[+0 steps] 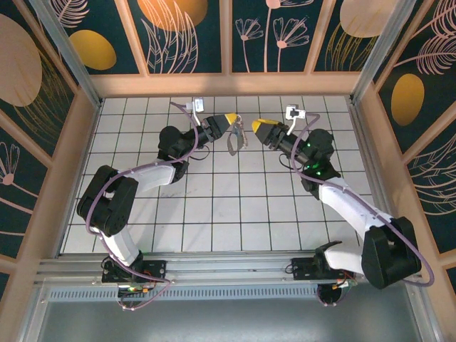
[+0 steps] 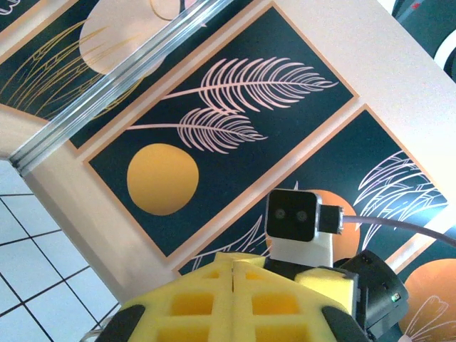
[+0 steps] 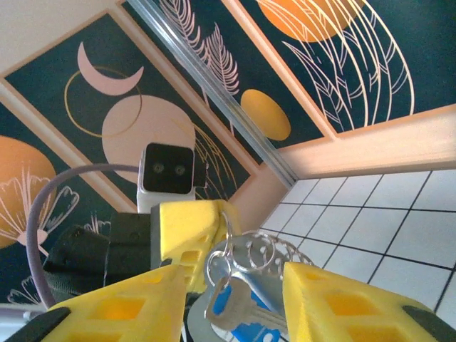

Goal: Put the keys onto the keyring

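High over the back of the tiled floor, my left gripper (image 1: 232, 120) is shut on the keyring (image 1: 233, 144), which hangs below its yellow tips. In the right wrist view, the keyring's silvery rings (image 3: 258, 249) run into the left gripper's closed yellow fingers (image 3: 189, 228). A small metal key with a blue head (image 3: 242, 313) hangs from one of those rings. My right gripper (image 3: 231, 276) is open, one yellow finger on each side of the key, and faces the left gripper (image 2: 235, 265) tip to tip. In the top view the right gripper (image 1: 256, 127) sits just right of the keyring.
The white tiled floor (image 1: 235, 206) is walled by dark panels with orange and pink patterns. A pale wooden ledge (image 1: 228, 84) runs along the back wall just behind both grippers. The right arm's wrist camera (image 2: 298, 214) stands close in front of the left gripper.
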